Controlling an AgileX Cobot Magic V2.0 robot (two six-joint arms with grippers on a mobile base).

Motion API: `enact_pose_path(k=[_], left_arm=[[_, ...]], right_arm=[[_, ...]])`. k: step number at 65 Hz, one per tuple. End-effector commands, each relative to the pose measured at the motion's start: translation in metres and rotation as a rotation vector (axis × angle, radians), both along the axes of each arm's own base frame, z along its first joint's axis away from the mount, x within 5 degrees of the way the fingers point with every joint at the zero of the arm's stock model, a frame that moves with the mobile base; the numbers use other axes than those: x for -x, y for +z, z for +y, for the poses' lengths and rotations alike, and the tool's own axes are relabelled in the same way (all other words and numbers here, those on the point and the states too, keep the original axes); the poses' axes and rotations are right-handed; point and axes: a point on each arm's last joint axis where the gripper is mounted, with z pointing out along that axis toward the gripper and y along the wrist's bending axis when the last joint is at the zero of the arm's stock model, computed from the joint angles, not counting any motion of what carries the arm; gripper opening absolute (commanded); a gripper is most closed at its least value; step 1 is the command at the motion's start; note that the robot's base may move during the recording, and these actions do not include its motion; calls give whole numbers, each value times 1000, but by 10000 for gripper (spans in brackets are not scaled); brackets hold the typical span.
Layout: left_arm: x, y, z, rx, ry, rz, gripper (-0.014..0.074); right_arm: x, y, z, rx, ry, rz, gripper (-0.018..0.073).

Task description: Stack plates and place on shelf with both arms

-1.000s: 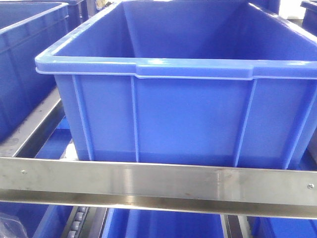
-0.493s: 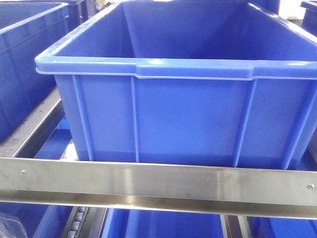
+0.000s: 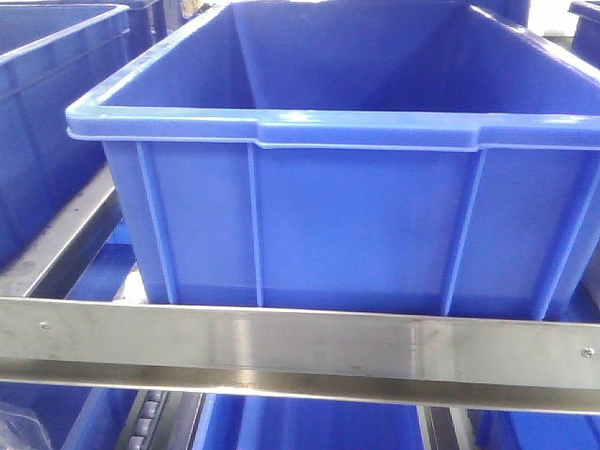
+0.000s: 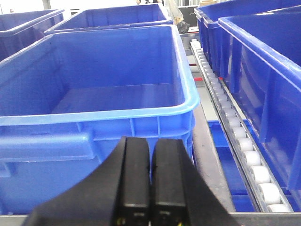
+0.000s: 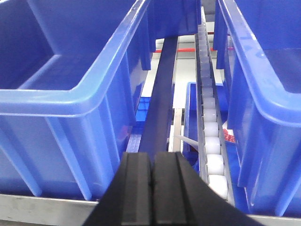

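No plates show in any view. The shelf is steel racking: its flat riveted front rail [image 3: 300, 345] crosses the front view, and white roller tracks [image 4: 235, 127] [image 5: 209, 117] run back between blue crates. My left gripper [image 4: 151, 141] is shut with nothing between its black fingers, just in front of a blue crate [image 4: 94, 122]. In the right wrist view my right gripper [image 5: 153, 157] is also shut and empty, pointing along a dark steel divider [image 5: 162, 89] between two crates.
A large empty blue crate [image 3: 347, 187] fills the front view, sitting on the rack. More blue crates stand to the left [image 3: 47, 112], on the right [image 4: 263, 70] [image 5: 268, 84], and on the tier below [image 3: 309, 427].
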Motion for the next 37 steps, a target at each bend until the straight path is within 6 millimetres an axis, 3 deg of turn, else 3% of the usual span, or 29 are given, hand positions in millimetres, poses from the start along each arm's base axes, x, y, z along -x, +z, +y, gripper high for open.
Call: enact_pose_path(k=[1,37], left_arm=[[3,9,-1,17,-11,-109,82],[3,9,-1,17,-11,-107,82]], right_arm=[[1,8,-1,9,-6,-105,49],[1,8,-1,9,-6,-105,49]])
